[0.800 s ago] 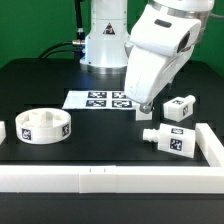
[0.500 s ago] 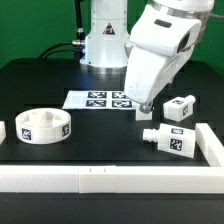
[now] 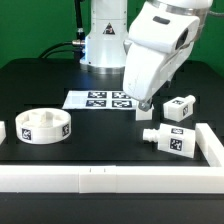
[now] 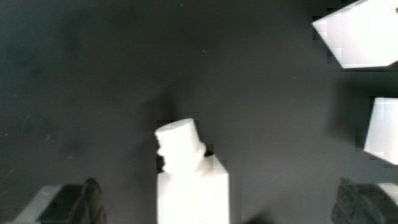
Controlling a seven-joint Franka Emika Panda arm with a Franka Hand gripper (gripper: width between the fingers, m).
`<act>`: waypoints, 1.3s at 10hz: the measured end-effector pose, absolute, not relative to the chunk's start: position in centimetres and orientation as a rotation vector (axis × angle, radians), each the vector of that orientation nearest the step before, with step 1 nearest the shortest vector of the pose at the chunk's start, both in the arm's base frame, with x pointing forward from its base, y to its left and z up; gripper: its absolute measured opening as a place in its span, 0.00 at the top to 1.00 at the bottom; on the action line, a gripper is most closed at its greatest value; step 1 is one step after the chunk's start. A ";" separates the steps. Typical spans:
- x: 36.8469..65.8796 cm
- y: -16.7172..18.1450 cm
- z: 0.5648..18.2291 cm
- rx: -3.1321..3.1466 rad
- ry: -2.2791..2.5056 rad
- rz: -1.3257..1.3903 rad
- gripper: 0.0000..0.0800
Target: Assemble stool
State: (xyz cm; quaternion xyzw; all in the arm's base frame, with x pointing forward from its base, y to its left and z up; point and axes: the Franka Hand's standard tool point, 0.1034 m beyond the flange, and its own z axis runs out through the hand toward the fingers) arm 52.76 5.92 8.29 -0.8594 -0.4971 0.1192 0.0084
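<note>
Hand [image 3: 141,105] open (fingers wide apart), hovers over a lying leg [image 3: 168,141] on tabletop [image 3: 100,140]; seat [image 3: 45,126] well apart.

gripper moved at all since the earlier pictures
No: the gripper has stayed in place, so its tip now sits no closer to the marker board.

round seat [image 3: 45,127] 1 | blocky legs [image 3: 180,108] 3 | marker board [image 3: 98,100] 1 | white border rail [image 3: 100,178] 1
</note>
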 end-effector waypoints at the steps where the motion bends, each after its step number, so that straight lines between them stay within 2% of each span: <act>1: 51.9 6.1 8.1 -2.675 -1.584 0.342 0.19; 2: 51.2 5.8 7.8 -2.663 -1.593 0.336 0.19; 6: 51.2 5.7 7.4 -2.671 -1.565 0.322 0.19; 8: 50.0 6.5 5.2 -2.680 -1.555 0.263 0.19; 9: 50.2 6.7 4.7 -2.696 -1.528 0.258 0.19; 11: 52.5 7.8 5.1 -2.711 -1.570 0.135 0.19; 13: 52.6 7.8 5.1 -2.695 -1.609 0.131 0.19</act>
